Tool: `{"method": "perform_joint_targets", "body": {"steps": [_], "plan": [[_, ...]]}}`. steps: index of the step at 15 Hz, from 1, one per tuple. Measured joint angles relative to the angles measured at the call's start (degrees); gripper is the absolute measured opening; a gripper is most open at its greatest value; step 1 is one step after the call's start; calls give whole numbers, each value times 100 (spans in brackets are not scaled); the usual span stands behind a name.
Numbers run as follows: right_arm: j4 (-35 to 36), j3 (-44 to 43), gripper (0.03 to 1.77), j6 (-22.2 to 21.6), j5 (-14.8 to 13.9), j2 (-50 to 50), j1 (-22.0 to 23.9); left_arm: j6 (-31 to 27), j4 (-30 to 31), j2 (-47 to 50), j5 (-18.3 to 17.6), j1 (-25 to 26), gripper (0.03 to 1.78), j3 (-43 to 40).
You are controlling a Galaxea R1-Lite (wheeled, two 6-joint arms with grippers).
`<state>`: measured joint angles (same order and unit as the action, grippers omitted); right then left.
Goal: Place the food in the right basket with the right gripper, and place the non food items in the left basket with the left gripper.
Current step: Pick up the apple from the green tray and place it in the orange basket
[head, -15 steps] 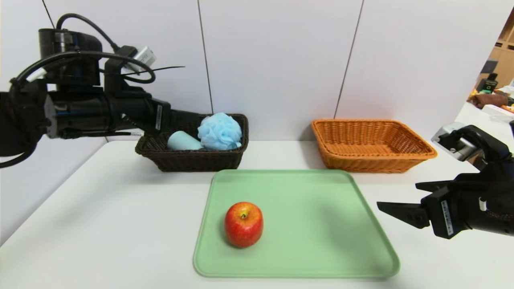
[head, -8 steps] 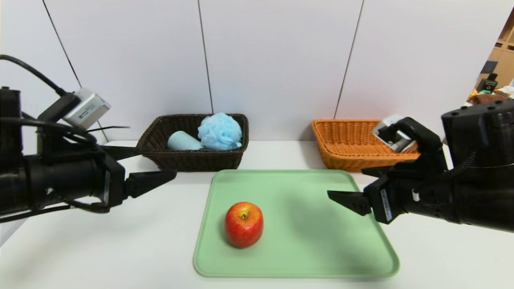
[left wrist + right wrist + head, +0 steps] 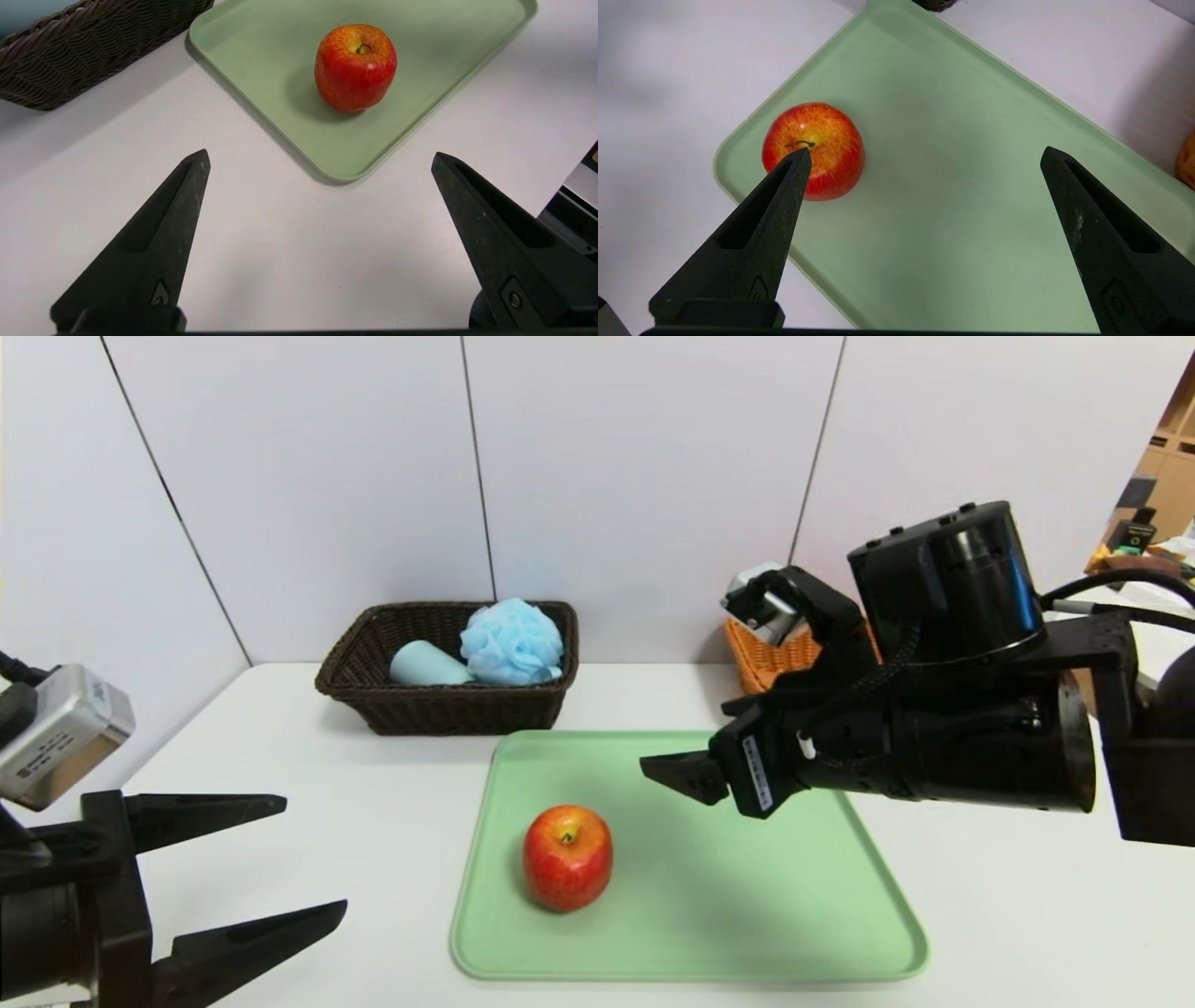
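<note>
One round red apple (image 3: 567,857), glossy w/ yellowish streaks and a short stem, sits upright on a smooth pale-green plastic tray (image 3: 747,933), toward the tray's 8 o'clock corner. The right gripper (image 3: 695,756), a black pointed two-finger claw, hangs above the tray at approx. 2 o'clock from the apple, fingers spread, holding nothing. The orange-tan woven wicker basket (image 3: 761,658) is mostly hidden behind that arm. At 11 o'clock, the dark brown wicker basket (image 3: 448,709) holds a fluffy light-blue mesh puff (image 3: 512,641) and a blue-grey cup (image 3: 425,665) on its side. The left gripper (image 3: 280,859), spread, is at 9 o'clock over the white table (image 3: 373,803), partly cut off.
</note>
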<state>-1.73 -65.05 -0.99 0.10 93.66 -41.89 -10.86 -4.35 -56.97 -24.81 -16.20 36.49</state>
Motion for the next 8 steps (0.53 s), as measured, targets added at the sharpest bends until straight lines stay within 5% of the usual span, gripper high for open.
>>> {"method": "perform_joint_targets", "body": {"steps": [8], "plan": [[-940,-1421,169,-590,56,984,-402,-40,-176,221,15,-24,169,11]]}}
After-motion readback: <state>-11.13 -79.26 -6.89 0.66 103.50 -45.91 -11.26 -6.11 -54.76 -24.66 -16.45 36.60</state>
